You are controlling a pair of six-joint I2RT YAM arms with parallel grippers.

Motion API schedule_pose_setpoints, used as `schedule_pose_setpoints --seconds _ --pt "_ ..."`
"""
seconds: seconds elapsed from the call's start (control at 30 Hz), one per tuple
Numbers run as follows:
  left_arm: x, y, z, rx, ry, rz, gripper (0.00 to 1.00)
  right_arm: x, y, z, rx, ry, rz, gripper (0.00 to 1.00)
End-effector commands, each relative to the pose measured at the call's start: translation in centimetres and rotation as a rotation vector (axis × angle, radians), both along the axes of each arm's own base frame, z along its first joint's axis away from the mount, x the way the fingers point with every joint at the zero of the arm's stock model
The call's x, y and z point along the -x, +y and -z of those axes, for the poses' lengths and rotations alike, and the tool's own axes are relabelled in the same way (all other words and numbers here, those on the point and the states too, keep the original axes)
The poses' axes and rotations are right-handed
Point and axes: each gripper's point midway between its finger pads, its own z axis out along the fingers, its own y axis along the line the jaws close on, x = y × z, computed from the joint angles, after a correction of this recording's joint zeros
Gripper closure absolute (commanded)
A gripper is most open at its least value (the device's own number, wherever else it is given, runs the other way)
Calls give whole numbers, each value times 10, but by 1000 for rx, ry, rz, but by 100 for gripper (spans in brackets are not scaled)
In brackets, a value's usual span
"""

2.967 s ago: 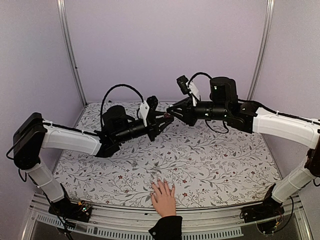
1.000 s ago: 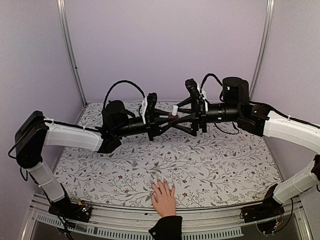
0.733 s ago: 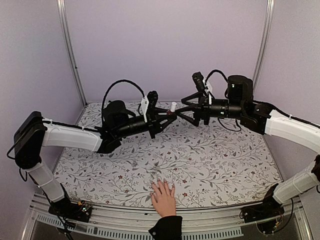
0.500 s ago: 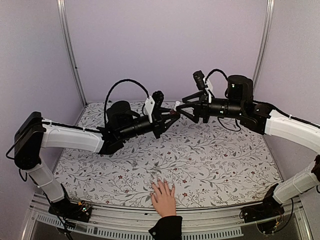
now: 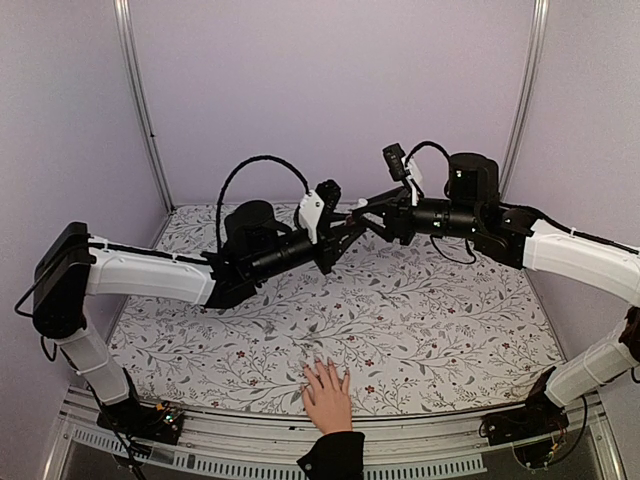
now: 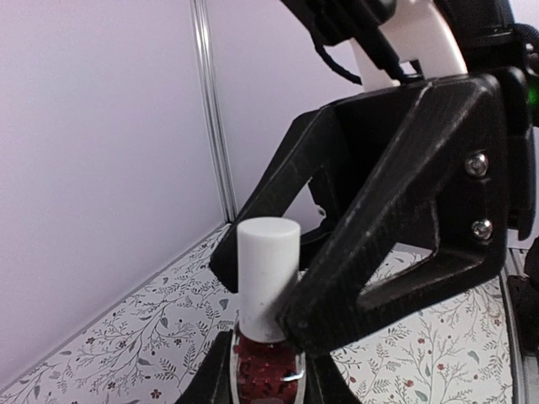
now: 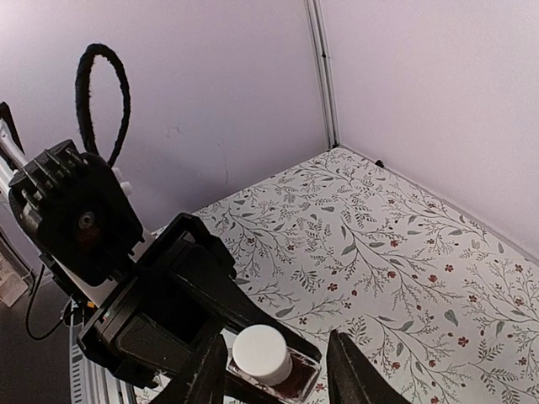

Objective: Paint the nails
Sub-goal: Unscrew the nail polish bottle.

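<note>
A light-skinned hand (image 5: 328, 398) with a black cuff (image 5: 332, 455) lies flat at the table's near edge. Its pale nails (image 5: 320, 366) point away from me. My left gripper (image 5: 343, 224) is shut on a small dark-red bottle (image 6: 266, 374) and holds it upright, high above the table's far middle. The bottle's white cap (image 6: 268, 278) is on. My right gripper (image 7: 274, 369) is open and straddles the cap (image 7: 261, 353). One right finger (image 6: 379, 269) is close against the cap, and there is a gap on the other side. Both grippers are far from the hand.
The table (image 5: 440, 320) has a floral cloth. Lilac walls with metal posts (image 5: 140, 100) close the back and sides. The left arm's black cable loop (image 5: 262, 165) arches above its wrist.
The right gripper drew back to the right, then came back a little, and its open fingers now sit around the cap. The left gripper with the bottle rose a little and shifted right. The hand stayed still.
</note>
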Motion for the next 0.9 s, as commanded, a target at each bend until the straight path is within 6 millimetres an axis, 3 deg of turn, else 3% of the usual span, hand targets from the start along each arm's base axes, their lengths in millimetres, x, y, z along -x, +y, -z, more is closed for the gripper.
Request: schedule_pose_setpoints --seconds 0.0,0.13,0.37,0.53,0.87 --pt "1 -10 -6 -17 -38 -17 100 -7 0 -15 -32 -26 31 59" --pt "2 -11 -6 -25 -45 -20 100 -8 2 -14 -29 -16 28 68" --pt "13 -13 -8 -32 -59 49 100 -1 5 -13 -22 -31 -19 94" --pt "31 -11 -11 8 -53 216 100 11 8 -13 -8 -58 -90 99" --pt "68 -9 -18 28 -64 497 100 34 12 -8 38 -106 -234 100"
